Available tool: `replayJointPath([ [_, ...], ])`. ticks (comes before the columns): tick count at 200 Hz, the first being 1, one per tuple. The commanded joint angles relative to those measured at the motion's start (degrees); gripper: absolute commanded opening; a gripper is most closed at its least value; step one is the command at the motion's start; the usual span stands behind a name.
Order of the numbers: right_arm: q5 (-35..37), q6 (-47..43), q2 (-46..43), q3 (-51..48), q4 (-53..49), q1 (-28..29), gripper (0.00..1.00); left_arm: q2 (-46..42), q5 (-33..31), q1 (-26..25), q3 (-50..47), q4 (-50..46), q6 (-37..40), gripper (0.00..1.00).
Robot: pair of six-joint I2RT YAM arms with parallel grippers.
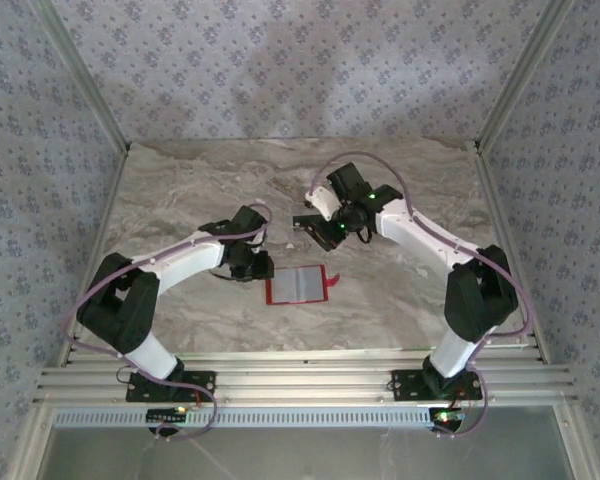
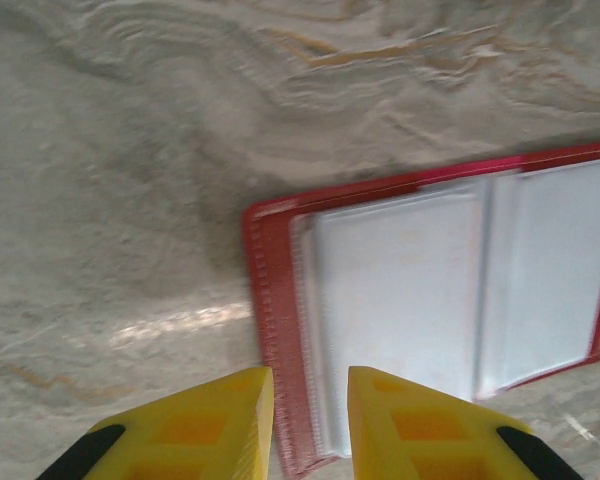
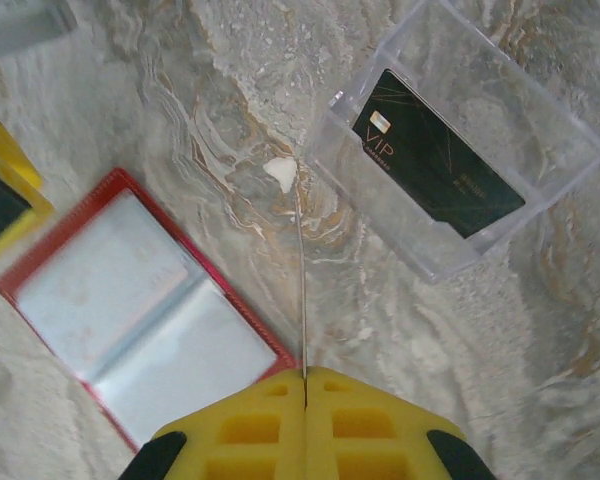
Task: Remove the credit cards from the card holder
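Pinching a credit card (image 3: 301,270) edge-on, right end effector (image 3: 305,380).

The card holder (image 1: 297,285) lies opened flat on the table (image 1: 410,300), toward the front and between the two arms. The left gripper (image 2: 310,375) sits over its left edge, fingers apart. Behind the holder, the right gripper (image 3: 305,372) pinches what seems to be a card (image 3: 301,280), edge-on. That card stands between the holder and a tray (image 3: 540,110) further back, and a second card (image 3: 440,150) lies flat in the tray.
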Motion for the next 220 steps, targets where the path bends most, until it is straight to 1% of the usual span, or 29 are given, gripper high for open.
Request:
replayJointPath([
  [1, 2.88, -16.75, 2.92, 3.71, -4.08, 0.00, 0.00, -2.23, 0.00, 1.14, -1.48, -0.08, -0.47, 0.26],
  [36, 5.73, -30.66, 7.99, 9.68, -8.09, 0.22, 0.00, -3.80, 0.94, 4.06, -3.91, 0.35, 0.07, 0.26],
  [52, 7.13, -33.92, 10.44, 12.47, -8.85, -0.05, 0.00, -4.57, 1.19, 5.13, -4.59, 0.20, 0.52, 0.26],
  [79, 8.01, -38.80, 15.31, 19.20, -13.06, 0.07, 0.00, -5.51, 1.46, 6.58, -5.01, -0.49, 1.00, 0.26],
  [105, 7.82, -41.59, 19.23, 24.33, -16.16, 0.31, 0.00, -6.20, 1.49, 7.12, -5.65, -0.35, 1.04, 0.26],
  [150, 8.73, -44.38, 23.86, 29.88, -18.55, 1.41, 0.00, -5.92, 2.03, 7.22, -6.40, 0.37, 0.43, 0.26],
  [220, 10.64, -46.29, 25.73, 34.24, -20.47, 2.40, 0.00, -5.66, 2.10, 7.41, -5.78, 0.07, 0.51, 0.26],
])
